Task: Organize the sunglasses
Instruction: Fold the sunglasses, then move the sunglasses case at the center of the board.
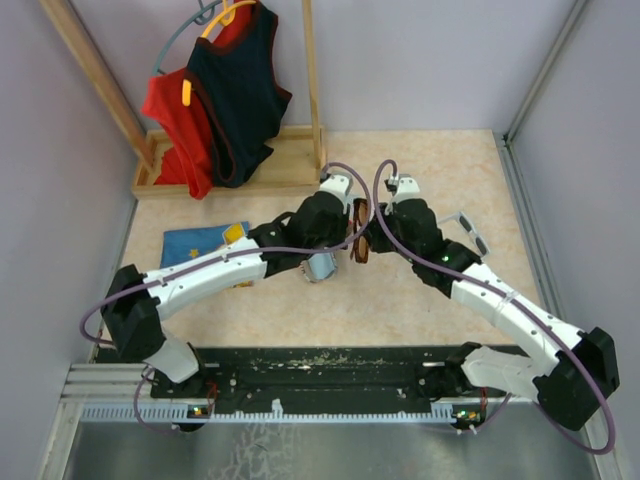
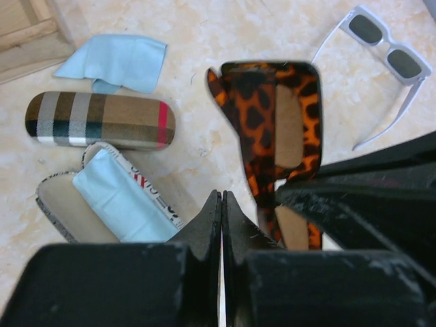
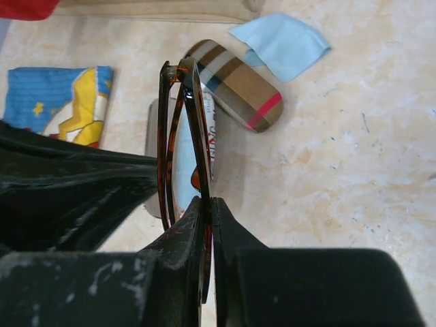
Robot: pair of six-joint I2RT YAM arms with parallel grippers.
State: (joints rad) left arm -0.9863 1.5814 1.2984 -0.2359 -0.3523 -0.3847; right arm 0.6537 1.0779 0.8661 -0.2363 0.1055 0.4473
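one folded tortoise pair (image 2: 262,129) runs crosswise to right tool (image 3: 206,202).

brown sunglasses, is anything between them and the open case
The brown sunglasses are pinched in the right gripper. A light-blue cloth lies inside the open case, covering much of its lining, so it probably has to come out first. Nothing else visible but the left gripper stands between them.

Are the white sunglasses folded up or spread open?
Spread open: both thin arms of the white sunglasses stick out from the frame.
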